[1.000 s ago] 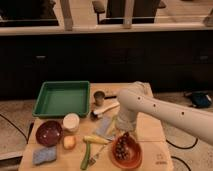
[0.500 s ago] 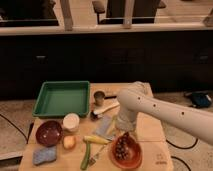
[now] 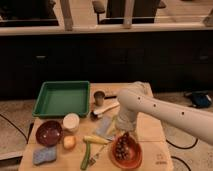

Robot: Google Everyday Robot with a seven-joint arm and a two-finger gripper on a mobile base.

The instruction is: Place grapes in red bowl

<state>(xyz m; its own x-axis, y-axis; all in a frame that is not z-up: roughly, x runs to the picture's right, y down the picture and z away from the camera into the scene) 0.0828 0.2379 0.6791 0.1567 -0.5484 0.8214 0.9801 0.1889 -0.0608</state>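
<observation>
Purple-brown grapes (image 3: 121, 147) lie inside the red bowl (image 3: 134, 158) at the table's (image 3: 150, 132) near right; the gripper (image 3: 121, 135) hangs low over them, likely so the bunch settles inside; whether it grips them I cannot tell

1 raised camera looks down across the worktop (image 3: 152, 136) from fairly near; the claw (image 3: 122, 134) hangs lower centre-right.

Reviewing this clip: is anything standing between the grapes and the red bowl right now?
Nothing visible does. The grapes are inside the outline of the red bowl, with the pincer directly above them. Whether they rest in the bowl or hang from the pincer cannot be told.
</observation>
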